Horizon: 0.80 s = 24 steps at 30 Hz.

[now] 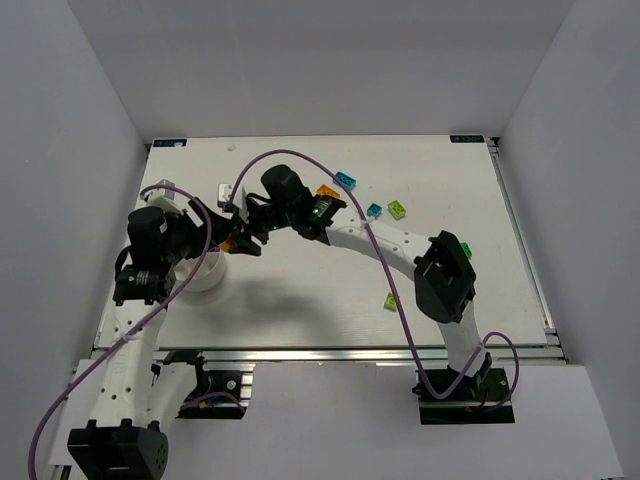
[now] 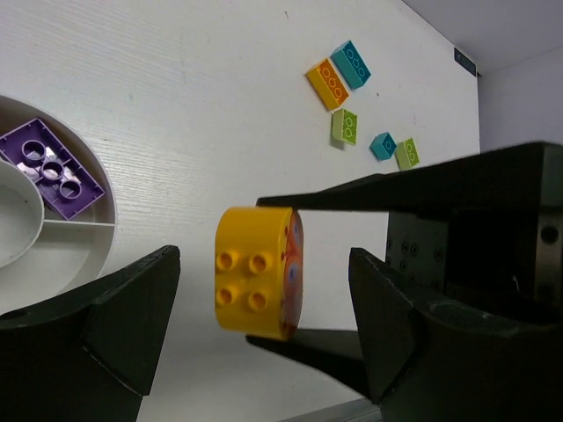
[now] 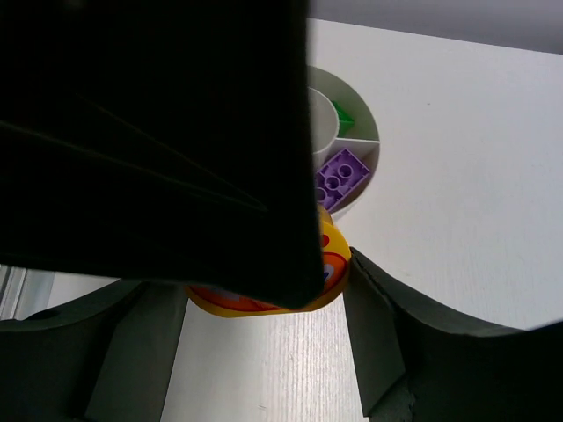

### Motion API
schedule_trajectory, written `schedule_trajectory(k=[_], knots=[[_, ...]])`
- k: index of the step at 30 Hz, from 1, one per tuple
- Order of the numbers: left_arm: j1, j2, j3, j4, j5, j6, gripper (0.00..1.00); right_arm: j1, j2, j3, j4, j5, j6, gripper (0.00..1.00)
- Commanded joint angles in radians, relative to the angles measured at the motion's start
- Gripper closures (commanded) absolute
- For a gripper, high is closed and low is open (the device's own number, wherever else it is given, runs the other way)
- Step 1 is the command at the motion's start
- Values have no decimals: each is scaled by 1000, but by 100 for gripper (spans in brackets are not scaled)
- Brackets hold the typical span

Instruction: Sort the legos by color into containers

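Observation:
A yellow brick (image 2: 255,281) with four studs and an orange printed face hangs above the table. The thin black fingers of my right gripper (image 1: 248,236) pinch it from two sides. My left gripper (image 2: 264,268) is open, its jaws standing either side of the brick without touching it. In the right wrist view the brick (image 3: 330,264) sits between the right gripper (image 3: 264,294) fingers, half hidden by a black part. The white divided bowl (image 2: 98,230) lies just left and holds a purple brick (image 2: 51,167). The bowl (image 3: 362,132) also holds a green brick (image 3: 341,116).
Loose bricks lie on the table further right: cyan (image 1: 346,180), orange (image 1: 327,192), cyan (image 1: 374,210), lime (image 1: 398,209), green (image 1: 465,249) and lime (image 1: 390,301). The bowl (image 1: 205,275) sits under the left arm. Grey walls enclose the table.

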Motion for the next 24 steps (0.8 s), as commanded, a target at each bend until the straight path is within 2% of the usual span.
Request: schedule_trajectory(k=[1, 3, 7, 9, 14, 18, 24], knots=[[-1, 2, 2, 26, 40, -12, 13, 12, -5, 56, -3, 7, -38, 100], [-1, 10, 10, 15, 35, -12, 13, 15, -4, 71, -8, 13, -43, 100], [-1, 19, 18, -5, 24, -9, 20, 20, -9, 82, -9, 22, -44, 100], [-1, 19, 22, -19, 23, -8, 27, 17, -9, 81, -8, 36, -43, 100], [-1, 31, 27, -30, 29, -8, 37, 16, -13, 70, -8, 42, -41, 100], [-1, 39, 25, -21, 46, -11, 52, 17, -22, 65, -14, 28, -46, 100], [8, 74, 36, -14, 74, -14, 53, 16, -39, 64, -31, 8, -55, 96]])
